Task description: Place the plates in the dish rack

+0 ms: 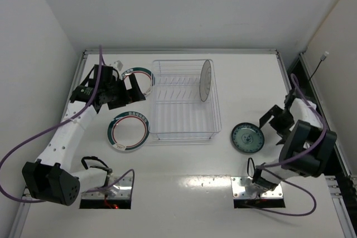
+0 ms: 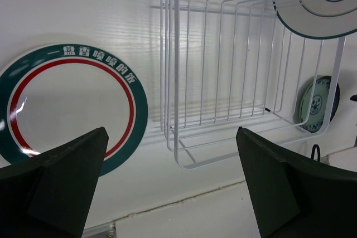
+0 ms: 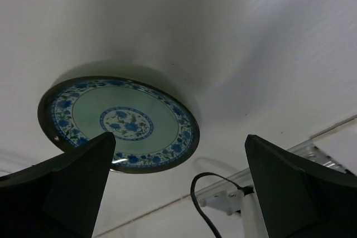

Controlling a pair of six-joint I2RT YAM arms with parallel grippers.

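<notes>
Wide-spread black fingers (image 2: 61,182) of the left gripper (image 2: 172,137) frame its wrist view, with nothing between them. At the middle of the table (image 1: 184,193) stands the rack (image 1: 184,133). One grey plate (image 1: 206,80) stands on edge in its far-right part. The left wrist view shows a dark-rimmed white face there, probably the same plate.

Three plates lie flat outside the rack. A large banded plate (image 1: 129,131) is just off its near-left corner. A smaller banded plate (image 1: 144,78) is beside its far-left corner. A teal plate (image 1: 248,137) lies right of its near-right corner, apart from it.

The left gripper hangs left of the rack, partly over the smaller banded plate. The right gripper (image 3: 179,140) hangs right of the rack, just right of the teal plate, its fingers also parted and empty.
</notes>
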